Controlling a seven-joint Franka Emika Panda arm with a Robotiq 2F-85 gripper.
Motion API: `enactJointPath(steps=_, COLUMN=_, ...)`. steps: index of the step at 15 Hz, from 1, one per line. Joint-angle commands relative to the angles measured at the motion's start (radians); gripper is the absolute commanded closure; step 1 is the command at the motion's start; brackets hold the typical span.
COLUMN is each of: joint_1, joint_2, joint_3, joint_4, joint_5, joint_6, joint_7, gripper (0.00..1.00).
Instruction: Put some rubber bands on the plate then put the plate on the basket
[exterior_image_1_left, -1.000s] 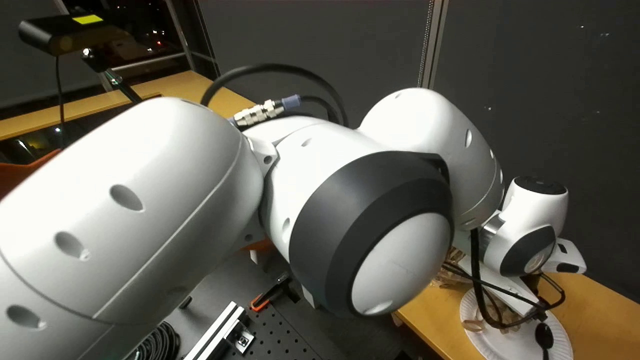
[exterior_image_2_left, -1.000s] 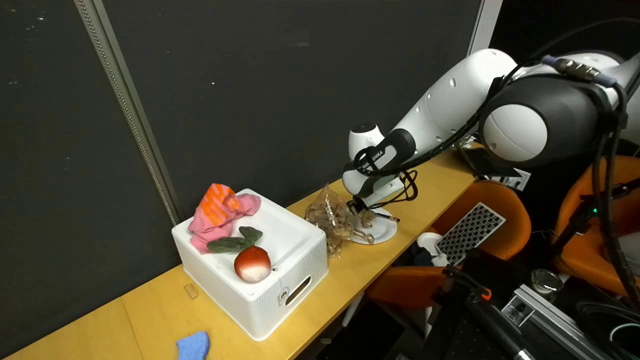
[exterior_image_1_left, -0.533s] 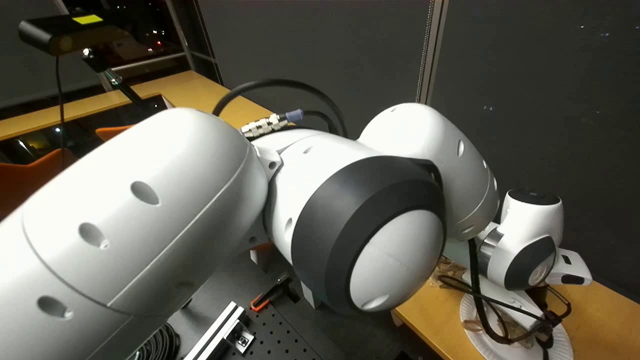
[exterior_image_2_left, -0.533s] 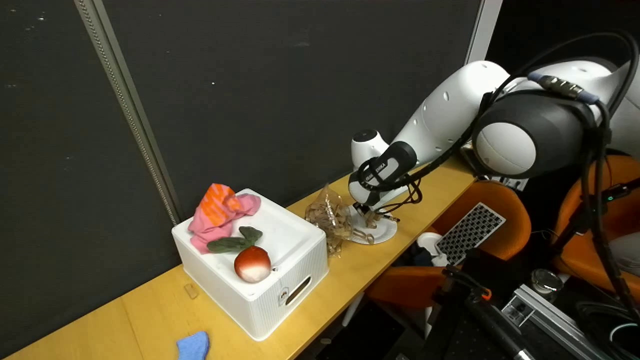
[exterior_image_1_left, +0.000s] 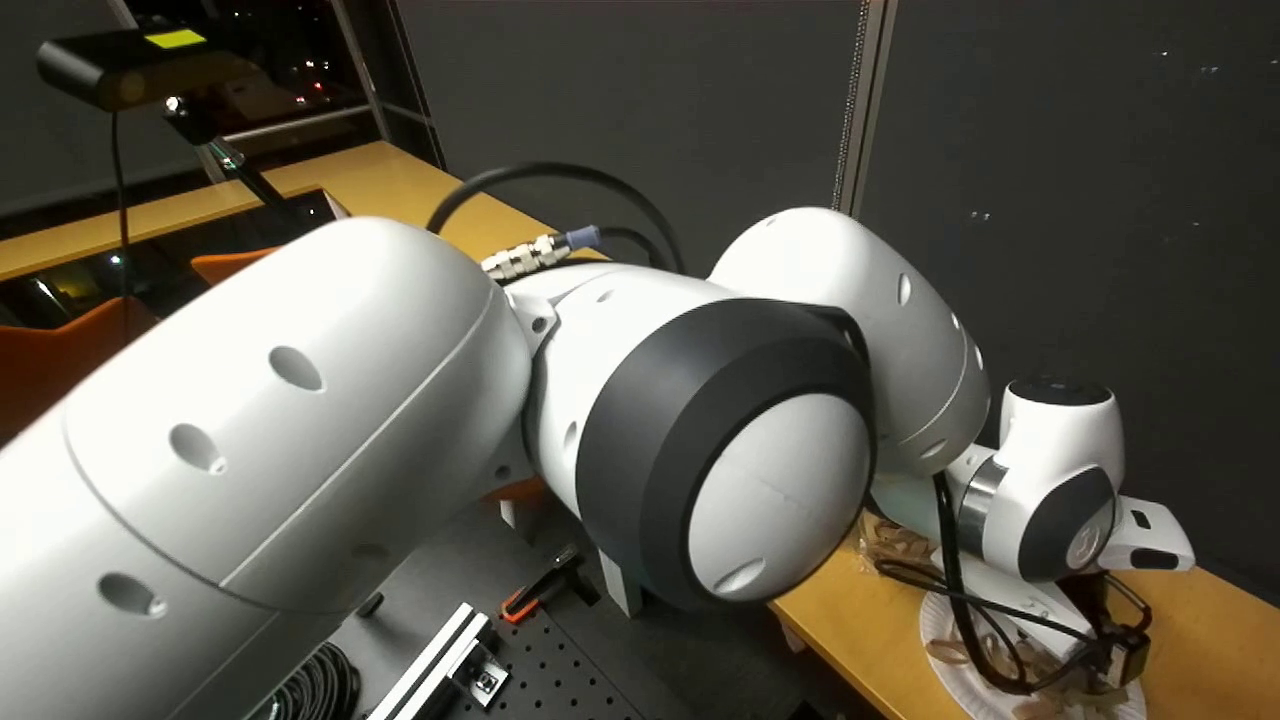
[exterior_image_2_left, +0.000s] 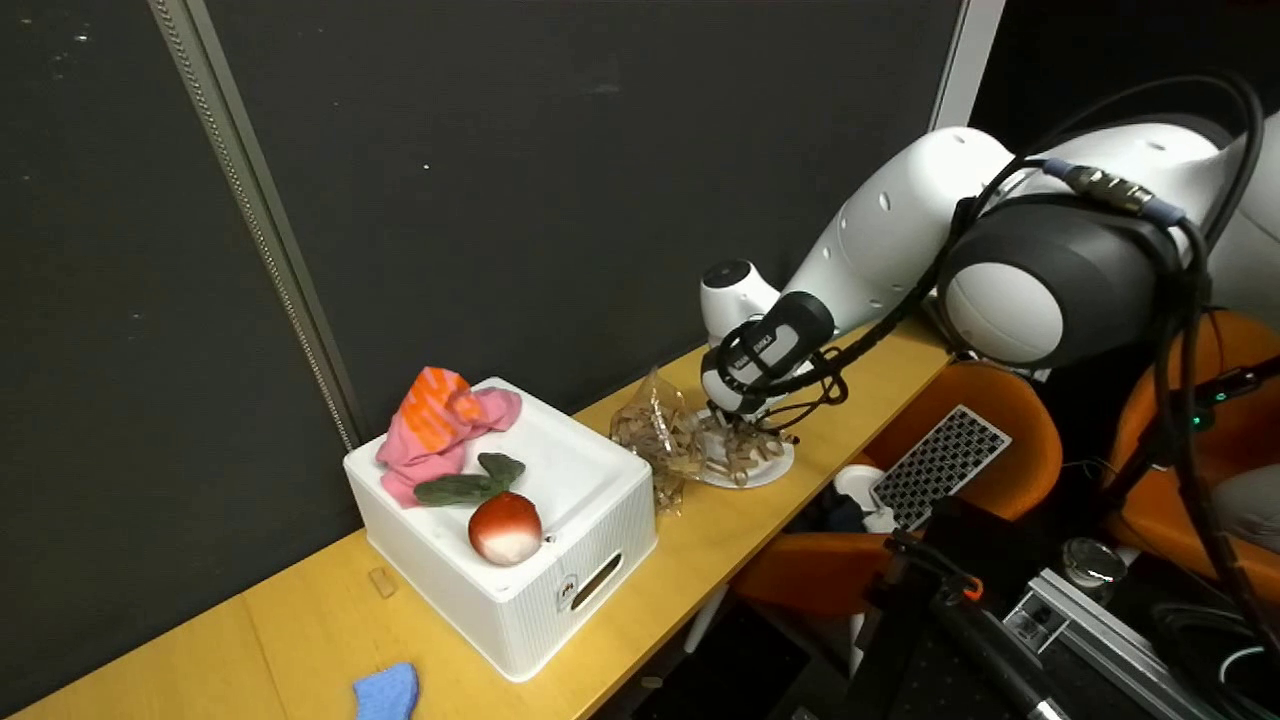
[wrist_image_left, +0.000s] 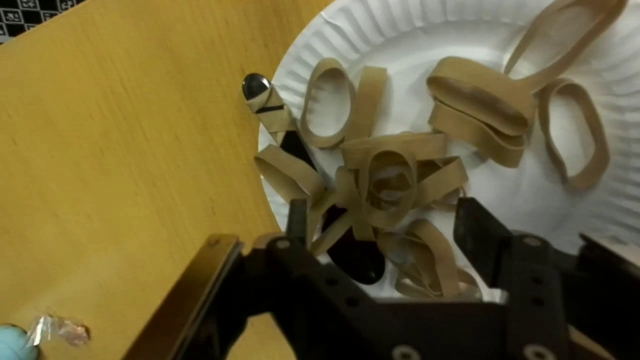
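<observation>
Tan rubber bands (wrist_image_left: 480, 97) lie spread over the white plate (wrist_image_left: 495, 210) in the wrist view. My gripper (wrist_image_left: 383, 215) is low over the plate's edge, fingers wide apart, with loose bands below and between them but none clamped. In both exterior views the arm partly hides the gripper. The plate (exterior_image_2_left: 765, 475) rests on the table beside the basket (exterior_image_2_left: 435, 585), a white box with a slot handle. Between them sits a clear bag (exterior_image_2_left: 650, 435) holding more bands. An exterior view shows part of the plate (exterior_image_1_left: 970, 685) under the wrist.
A black spoon (wrist_image_left: 357, 262) lies under the bands, its end past the plate's rim. On the basket's top are a pink and orange cloth (exterior_image_2_left: 435, 430), a green leaf (exterior_image_2_left: 460, 489) and a red-white ball (exterior_image_2_left: 505, 530). A blue cloth (exterior_image_2_left: 386, 690) lies near the table's front.
The arm has moved sideways over the plate. The gripper has opened, and the clump of bands beneath it has dropped and spread across the plate.
</observation>
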Motion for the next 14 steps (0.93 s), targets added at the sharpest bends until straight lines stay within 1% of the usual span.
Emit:
enactJointPath(steps=1, joint_1=0.024, joint_2=0.0, joint_3=-0.028, joint_4=0.016, joint_5=-0.02, joint_6=0.004, joint_7=0.039, gripper=0.0)
enactJointPath(steps=6, joint_1=0.032, joint_2=-0.048, joint_3=-0.025, joint_4=-0.016, joint_5=-0.023, joint_6=-0.009, joint_7=0.044, gripper=0.0)
enactJointPath(steps=11, joint_1=0.024, joint_2=-0.036, joint_3=-0.007, joint_4=-0.027, joint_5=-0.015, joint_6=0.002, joint_7=0.038, gripper=0.0)
enactJointPath(steps=14, joint_1=0.027, joint_2=-0.026, joint_3=-0.002, joint_4=-0.045, joint_5=-0.013, joint_6=0.034, joint_7=0.041, gripper=0.0)
